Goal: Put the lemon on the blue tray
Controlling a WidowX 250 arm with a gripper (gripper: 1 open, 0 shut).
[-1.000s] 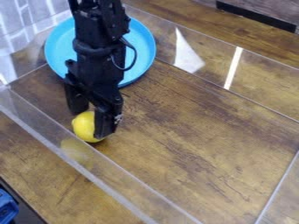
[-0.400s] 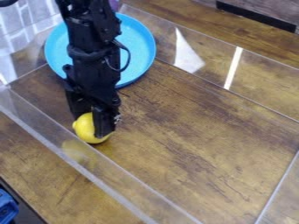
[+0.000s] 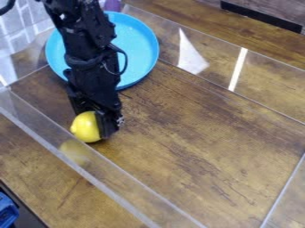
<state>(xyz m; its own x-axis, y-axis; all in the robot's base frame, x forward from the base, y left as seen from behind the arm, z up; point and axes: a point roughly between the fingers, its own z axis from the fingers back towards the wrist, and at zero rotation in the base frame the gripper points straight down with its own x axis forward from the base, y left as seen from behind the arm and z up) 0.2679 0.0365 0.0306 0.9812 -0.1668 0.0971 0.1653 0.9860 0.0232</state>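
Note:
The lemon (image 3: 84, 129), small and bright yellow, rests low on the wooden table near its left front side. My gripper (image 3: 93, 123) comes down from above and is shut on the lemon, its black fingers on either side of the fruit. The blue tray (image 3: 145, 46), a round shallow dish, lies behind the gripper toward the back left, partly hidden by the black arm (image 3: 86, 53).
Clear acrylic walls (image 3: 119, 183) fence the wooden table, with one running along the front left just beside the lemon. A dark object (image 3: 268, 11) sits at the back right. A blue item (image 3: 5, 214) shows at the bottom left corner outside the wall.
The jaws have closed onto the lemon. The arm has leaned and shifted slightly to the left, and the lemon has moved a little left with it.

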